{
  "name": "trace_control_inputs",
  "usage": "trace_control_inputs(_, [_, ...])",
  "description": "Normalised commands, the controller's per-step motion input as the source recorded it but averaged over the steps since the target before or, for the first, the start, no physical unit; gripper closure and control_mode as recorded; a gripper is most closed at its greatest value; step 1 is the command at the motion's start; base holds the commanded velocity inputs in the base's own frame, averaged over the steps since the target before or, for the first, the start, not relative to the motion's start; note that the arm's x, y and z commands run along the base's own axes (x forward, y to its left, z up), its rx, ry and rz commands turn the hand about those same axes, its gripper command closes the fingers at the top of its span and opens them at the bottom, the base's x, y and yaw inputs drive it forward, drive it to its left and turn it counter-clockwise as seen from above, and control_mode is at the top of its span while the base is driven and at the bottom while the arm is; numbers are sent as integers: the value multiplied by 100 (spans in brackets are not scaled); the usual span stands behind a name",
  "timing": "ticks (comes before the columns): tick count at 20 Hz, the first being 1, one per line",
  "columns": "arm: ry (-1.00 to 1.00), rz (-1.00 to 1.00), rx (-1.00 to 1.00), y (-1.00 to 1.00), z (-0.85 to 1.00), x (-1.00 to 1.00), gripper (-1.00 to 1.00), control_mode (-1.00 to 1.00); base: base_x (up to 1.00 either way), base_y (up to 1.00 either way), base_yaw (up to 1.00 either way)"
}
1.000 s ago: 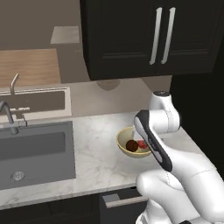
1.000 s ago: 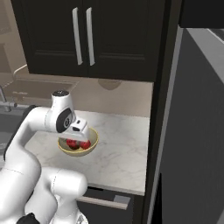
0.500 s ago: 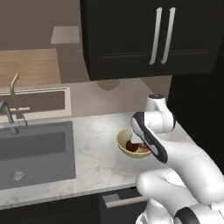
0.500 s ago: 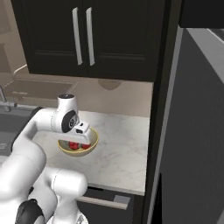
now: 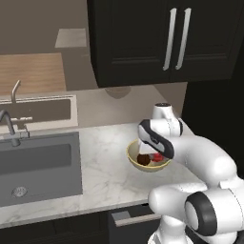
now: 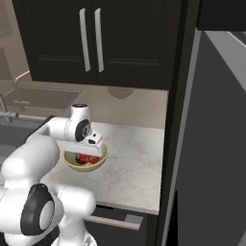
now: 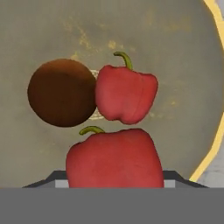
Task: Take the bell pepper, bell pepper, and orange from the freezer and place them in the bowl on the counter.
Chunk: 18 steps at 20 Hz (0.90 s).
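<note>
Jaws (image 7: 114, 181) narrow, clamped on near bell pepper (image 7: 114, 159), directly over bowl (image 7: 210, 144) on bench (image 5: 100, 162). Second bell pepper (image 7: 125, 93) and orange (image 7: 62, 92) touching, just beyond, inside bowl. Release drops straight down.

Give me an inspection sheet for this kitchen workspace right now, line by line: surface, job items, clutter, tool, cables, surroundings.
Surface: white-grey marbled stone counter, bare around the bowl.
Job's things: shallow pale-yellow bowl on the counter holds the dark brownish round orange and a glossy red bell pepper, touching each other; second red bell pepper sits nearest the camera, over the bowl.
Clutter: nothing seen.
Tool: two-finger tool low over the bowl, closed on the second red bell pepper, as far as the hand view shows.
Cables: nothing seen.
Surroundings: grey steel sink with faucet to the left; dark upper cabinets with bar handles; tall grey freezer at right.
</note>
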Motion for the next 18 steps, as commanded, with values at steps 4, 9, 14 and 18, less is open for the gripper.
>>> trace_control_inputs(4, [5, 0, 0, 0, -30, 19, 100, -100, 0, 0, 0])
trace_control_inputs(9, [0, 0, 0, 0, -34, 0, 100, -100, 0, 0, 0])
trace_control_inputs(14, [0, 0, 0, 0, -31, 0, 100, -100, 0, 0, 0])
trace_control_inputs(18, [0, 0, 0, 0, -13, 0, -100, -100, 0, 0, 0])
